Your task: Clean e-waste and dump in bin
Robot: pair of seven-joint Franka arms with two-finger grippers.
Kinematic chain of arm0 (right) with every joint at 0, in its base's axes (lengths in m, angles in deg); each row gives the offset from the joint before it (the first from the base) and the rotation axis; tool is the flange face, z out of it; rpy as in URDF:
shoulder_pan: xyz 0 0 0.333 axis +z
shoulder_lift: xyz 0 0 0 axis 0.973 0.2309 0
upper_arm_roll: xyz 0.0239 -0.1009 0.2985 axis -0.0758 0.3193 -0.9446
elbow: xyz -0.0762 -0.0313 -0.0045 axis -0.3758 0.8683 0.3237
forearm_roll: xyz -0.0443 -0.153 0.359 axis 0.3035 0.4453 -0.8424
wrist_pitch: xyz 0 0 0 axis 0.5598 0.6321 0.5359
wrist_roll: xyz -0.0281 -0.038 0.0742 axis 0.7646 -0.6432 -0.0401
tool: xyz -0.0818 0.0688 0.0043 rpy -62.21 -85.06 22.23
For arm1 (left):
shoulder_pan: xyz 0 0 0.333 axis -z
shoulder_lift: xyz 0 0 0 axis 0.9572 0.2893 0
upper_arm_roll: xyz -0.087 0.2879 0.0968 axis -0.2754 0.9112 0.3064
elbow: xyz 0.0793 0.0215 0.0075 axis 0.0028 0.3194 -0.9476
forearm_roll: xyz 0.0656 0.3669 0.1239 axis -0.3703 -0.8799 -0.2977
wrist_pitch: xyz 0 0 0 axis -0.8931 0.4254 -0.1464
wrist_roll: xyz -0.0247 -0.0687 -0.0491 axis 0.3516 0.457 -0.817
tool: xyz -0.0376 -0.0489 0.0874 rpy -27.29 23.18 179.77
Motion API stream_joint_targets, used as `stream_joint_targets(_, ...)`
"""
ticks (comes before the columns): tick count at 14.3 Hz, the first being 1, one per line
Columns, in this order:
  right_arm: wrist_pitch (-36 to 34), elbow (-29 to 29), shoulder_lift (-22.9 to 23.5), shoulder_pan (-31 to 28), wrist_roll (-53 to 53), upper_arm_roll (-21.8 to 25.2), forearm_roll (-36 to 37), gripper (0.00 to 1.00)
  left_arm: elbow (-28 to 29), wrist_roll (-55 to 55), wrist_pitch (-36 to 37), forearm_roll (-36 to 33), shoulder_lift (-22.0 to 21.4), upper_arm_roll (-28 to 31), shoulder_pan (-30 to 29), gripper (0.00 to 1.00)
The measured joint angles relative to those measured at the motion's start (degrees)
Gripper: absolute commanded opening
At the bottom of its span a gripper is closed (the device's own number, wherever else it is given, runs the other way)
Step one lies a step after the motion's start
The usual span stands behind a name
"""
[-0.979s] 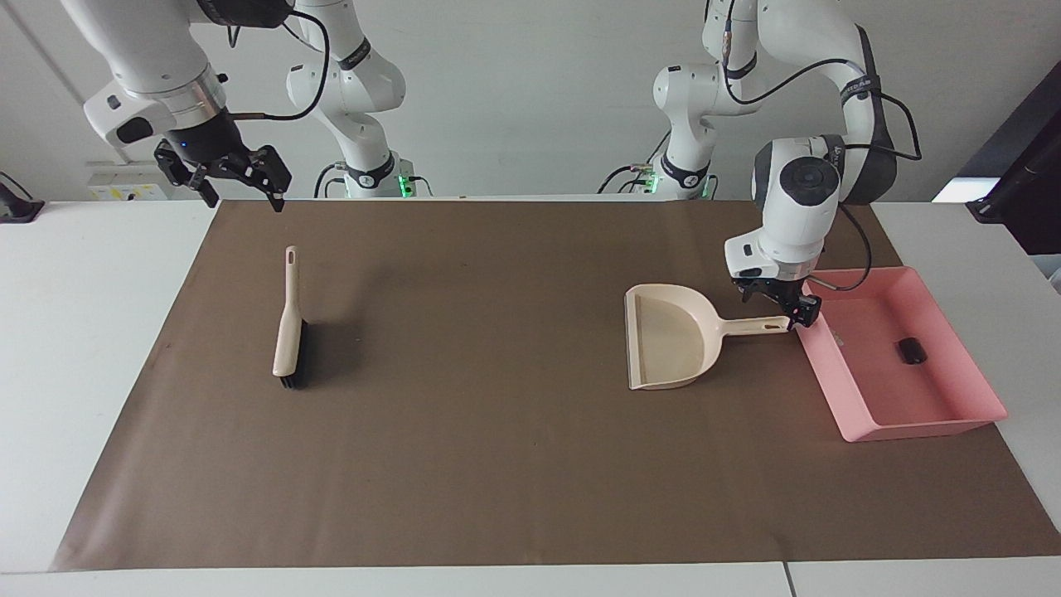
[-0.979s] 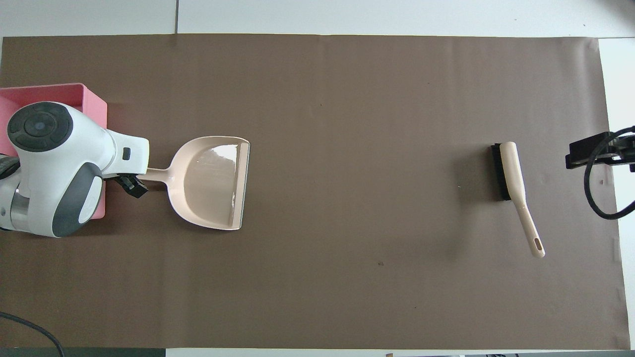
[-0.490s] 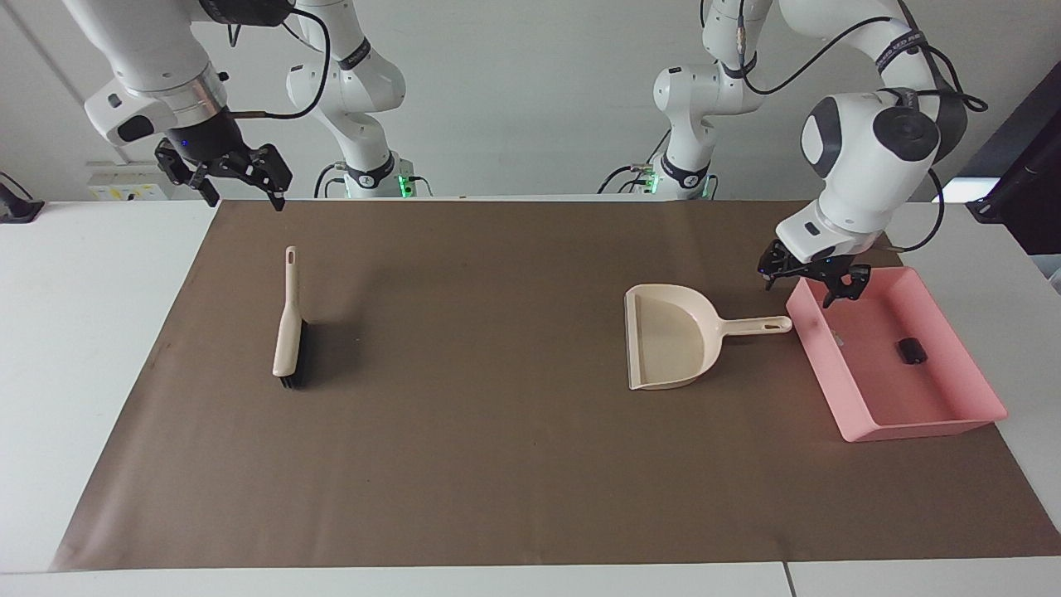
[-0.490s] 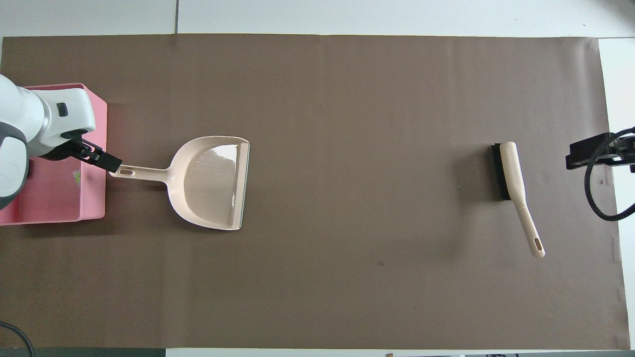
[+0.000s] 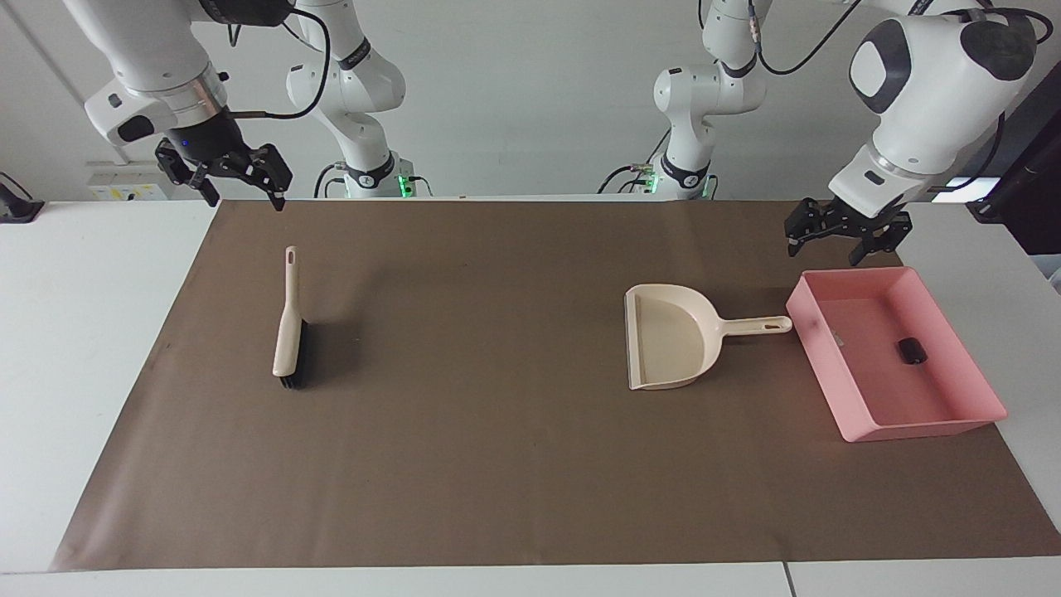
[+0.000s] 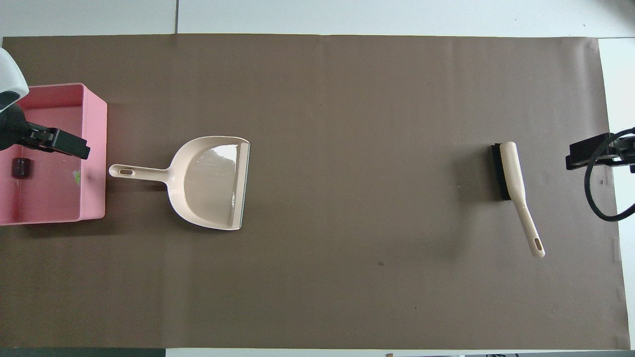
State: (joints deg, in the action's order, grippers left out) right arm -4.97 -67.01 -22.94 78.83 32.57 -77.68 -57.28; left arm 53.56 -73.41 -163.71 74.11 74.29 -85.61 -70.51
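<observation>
The pink bin (image 5: 920, 429) lies at the left arm's end of the brown mat. It also shows in the overhead view (image 6: 94, 148). The e-waste lies inside it: a small black block (image 5: 912, 350) (image 6: 21, 167) and a white piece with a green mark (image 5: 839, 338) (image 6: 76, 174). My left gripper (image 5: 829, 249) (image 6: 64, 145) is open and empty, raised over the end of the dustpan's handle. My right gripper (image 5: 240, 197) is open and empty, waiting in the air over the mat at the right arm's end.
A beige dustpan (image 5: 671, 336) (image 6: 208, 181) lies empty on the mat beside the bin, its handle pointing at the bin. A beige brush with black bristles (image 5: 290, 332) (image 6: 511, 183) lies on the mat toward the right arm's end.
My left gripper has left the end of the dustpan's handle and risen straight up. The dustpan, the brush and the right arm have not moved.
</observation>
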Motion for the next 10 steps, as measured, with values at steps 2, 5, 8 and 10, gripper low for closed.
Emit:
stream_joint_targets(2,0.0,0.0,0.0,0.0,0.0,0.0,0.0,1.0,-1.8,0.8,3.0,0.1,0.0,0.3,0.0,0.98)
stream_joint_targets(5,0.0,0.0,0.0,0.0,0.0,0.0,0.0,1.0,-3.3,3.2,4.7,0.1,-0.5,0.7,0.0,0.98)
stream_joint_targets(8,0.0,0.0,0.0,0.0,0.0,0.0,0.0,1.0,-3.6,6.0,5.8,0.1,-1.8,1.0,0.0,0.98)
stream_joint_targets(10,0.0,0.0,0.0,0.0,0.0,0.0,0.0,1.0,-3.6,6.6,6.0,0.1,-2.3,1.2,0.0,0.98)
